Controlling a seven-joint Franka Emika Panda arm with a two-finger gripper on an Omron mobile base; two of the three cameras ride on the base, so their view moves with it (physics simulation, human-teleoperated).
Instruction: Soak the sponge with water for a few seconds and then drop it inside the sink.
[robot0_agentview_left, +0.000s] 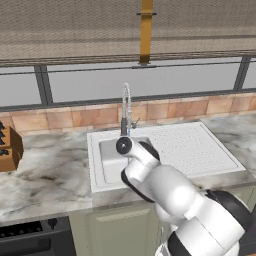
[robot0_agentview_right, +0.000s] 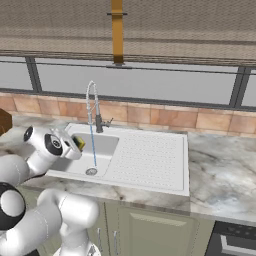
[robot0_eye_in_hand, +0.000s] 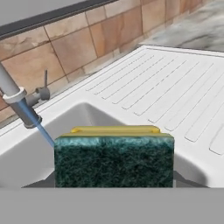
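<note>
The gripper (robot0_agentview_right: 75, 143) is clamped on the sponge (robot0_eye_in_hand: 113, 158), holding it above the left part of the sink (robot0_agentview_right: 107, 145), green scouring face toward the hand camera. The water (robot0_agentview_right: 93, 145) runs from the spring-neck faucet (robot0_agentview_right: 92, 102) just beside the sponge, apparently not yet touching it. By my judgement, pick-up is done; soaking and dropping remain.
</note>
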